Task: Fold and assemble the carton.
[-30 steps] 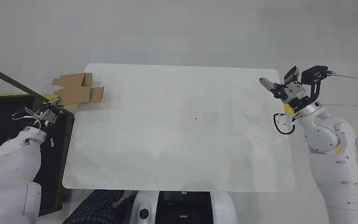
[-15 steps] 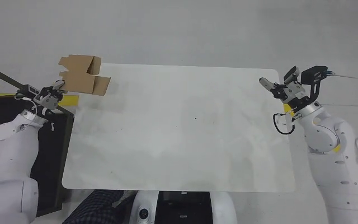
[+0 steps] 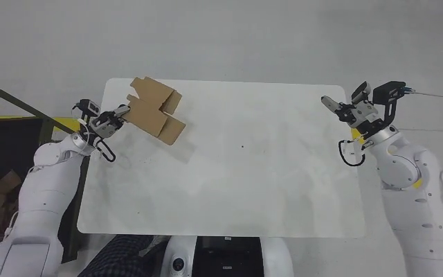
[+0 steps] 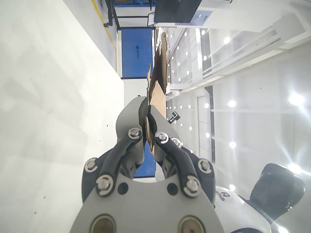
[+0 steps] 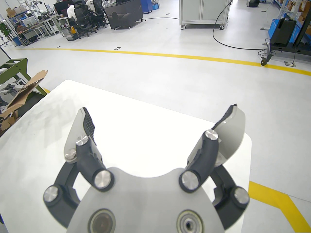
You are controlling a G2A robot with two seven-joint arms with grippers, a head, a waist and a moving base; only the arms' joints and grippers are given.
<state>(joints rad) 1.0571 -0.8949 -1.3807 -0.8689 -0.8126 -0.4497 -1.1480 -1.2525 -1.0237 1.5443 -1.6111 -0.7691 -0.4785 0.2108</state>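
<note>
Left gripper (image 3: 122, 113) is clamped on one edge of the flattened carton (image 3: 156, 109), holding it over the table's (image 3: 242, 180) far left corner, I'd guess to lay it where both arms reach. Right gripper (image 5: 158, 111) sits wide open and empty by the far right corner, probably on standby for the folding.

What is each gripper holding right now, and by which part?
The left gripper pinches the flat brown cardboard carton by its edge; the right gripper is open and empty.
</note>
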